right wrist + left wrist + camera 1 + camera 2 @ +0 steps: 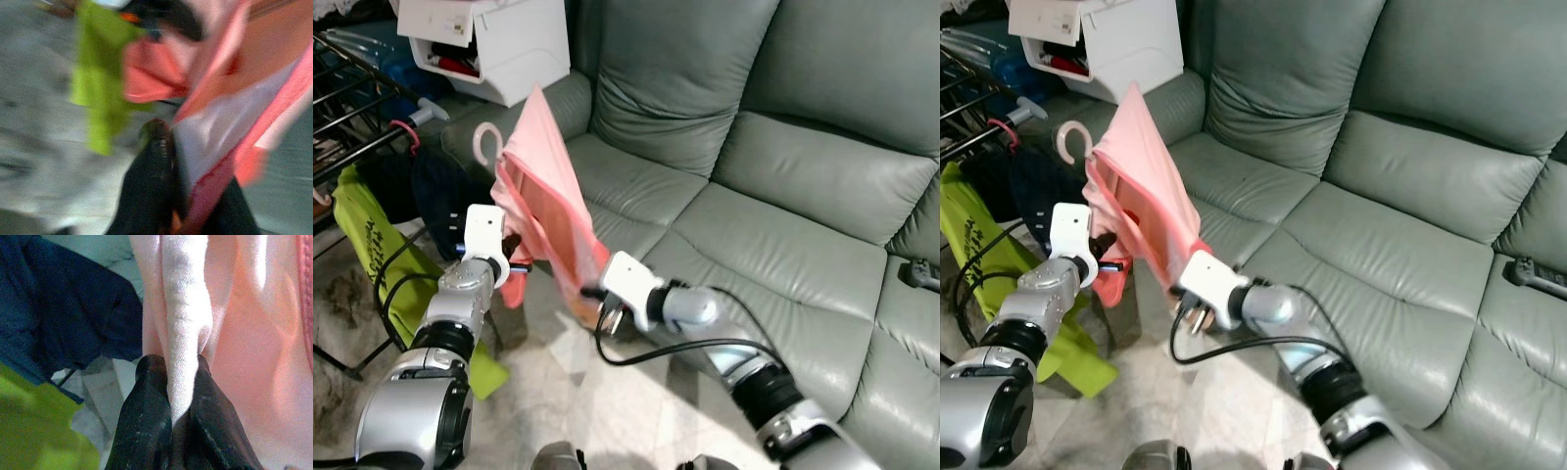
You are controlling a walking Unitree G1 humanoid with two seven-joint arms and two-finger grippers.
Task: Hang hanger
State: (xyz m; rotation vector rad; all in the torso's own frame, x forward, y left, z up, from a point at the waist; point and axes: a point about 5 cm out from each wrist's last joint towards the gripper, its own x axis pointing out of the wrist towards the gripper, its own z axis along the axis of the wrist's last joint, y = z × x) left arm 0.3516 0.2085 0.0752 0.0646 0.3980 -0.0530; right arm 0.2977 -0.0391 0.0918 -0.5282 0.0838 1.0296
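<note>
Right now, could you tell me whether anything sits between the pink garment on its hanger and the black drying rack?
Nothing visible blocks it. The pink garment on its pale hook hanger, gripped by both the left gripper and right gripper, sits apart from the black wire drying rack.

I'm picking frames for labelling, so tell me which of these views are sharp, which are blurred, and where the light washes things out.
Left eye view: sharp overall, evenly lit, with the pink garment on its hanger crisp against the grey-green leather sofa. Left wrist view: very close; black fingers pinching a fold of the pink cloth, with some bright washout on the fabric. Right wrist view: heavily smeared by motion blur; lime-green cloth and fingers are soft.
</note>
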